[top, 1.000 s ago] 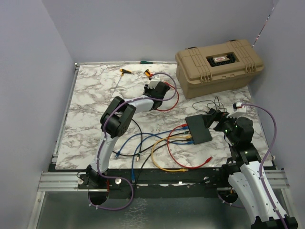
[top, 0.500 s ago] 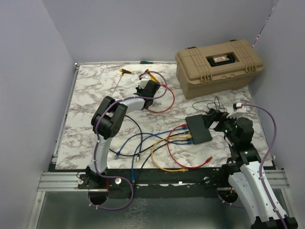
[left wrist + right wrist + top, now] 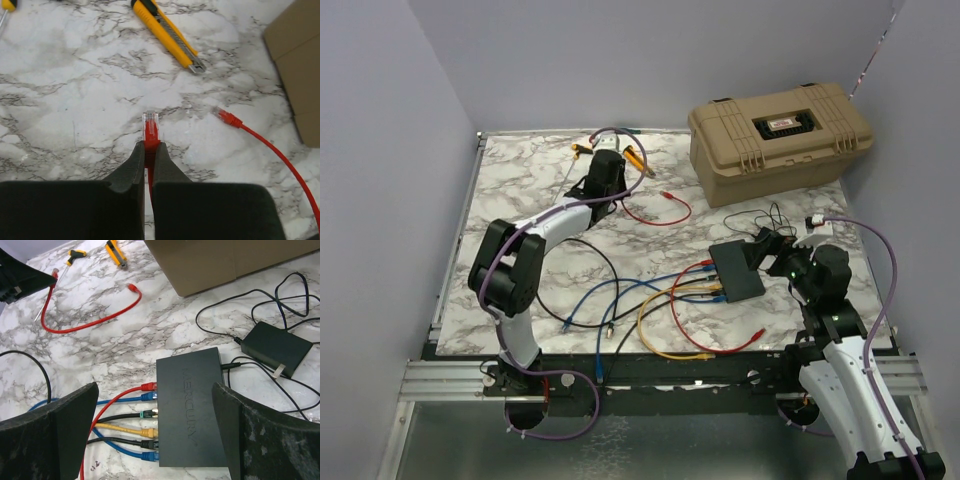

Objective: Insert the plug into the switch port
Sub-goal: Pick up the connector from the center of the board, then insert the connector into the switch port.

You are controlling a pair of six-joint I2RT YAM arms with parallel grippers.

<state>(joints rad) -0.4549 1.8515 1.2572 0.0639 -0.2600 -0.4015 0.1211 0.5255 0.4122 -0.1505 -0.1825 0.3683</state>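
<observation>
The left gripper [image 3: 148,146] is clenched on the red plug [image 3: 150,125], up at 11 o'clock on the marble table [image 3: 510,210], near a yellow utility knife [image 3: 167,35]. The switch [image 3: 736,270] lies at 4 o'clock, with 6 cables [image 3: 127,415] in its ports, which face 9 o'clock. The right gripper [image 3: 160,432] hangs spread wide over it.

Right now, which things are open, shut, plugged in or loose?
left gripper: shut on the red plug.
red plug: pinched, tip sticking out.
red cable's far end: loose on the table.
right gripper: open above the switch.
switch: six cables plugged in.
tan case: lid shut.
power adapter: prongs bare, not in a socket.
</observation>
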